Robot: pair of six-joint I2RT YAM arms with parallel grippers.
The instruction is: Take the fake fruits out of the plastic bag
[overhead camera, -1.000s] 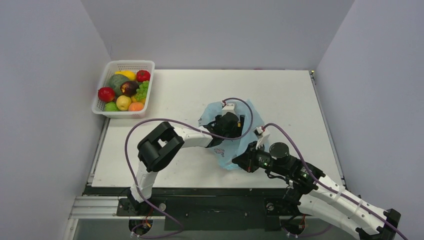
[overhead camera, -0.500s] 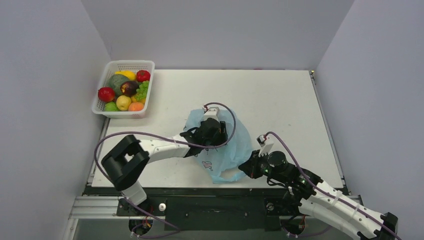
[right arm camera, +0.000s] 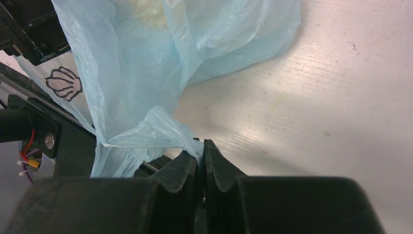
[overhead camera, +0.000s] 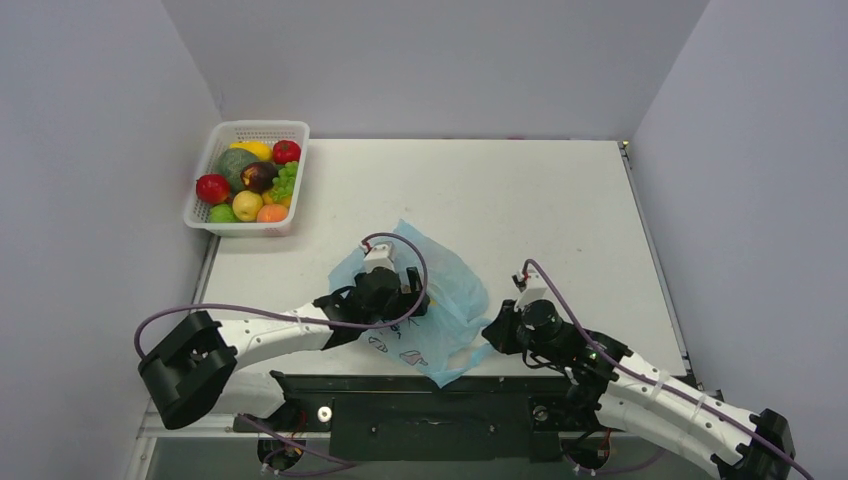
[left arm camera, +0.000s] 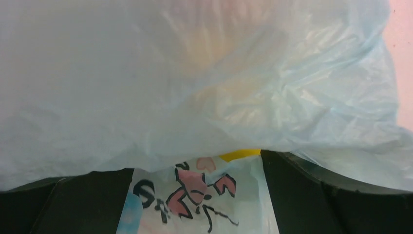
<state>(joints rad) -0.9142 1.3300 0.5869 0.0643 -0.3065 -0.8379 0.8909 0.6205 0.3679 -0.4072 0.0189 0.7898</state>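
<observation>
The plastic bag (overhead camera: 450,300) lies crumpled at the near edge of the table (overhead camera: 560,200), spilling over it. The right gripper (right arm camera: 200,148) is clenched on a fold at its right side. The left gripper (left arm camera: 202,195) gapes wide, film draped over it. It looks light, limp and slippery, so bunched film should grip best. I can make out the fruits, though only in part.

You've dragged the plastic bag (overhead camera: 445,310) toward 7 o'clock, now it spills over the table (overhead camera: 560,200) edge at 6, left gripper (overhead camera: 398,296) backing off with it.
</observation>
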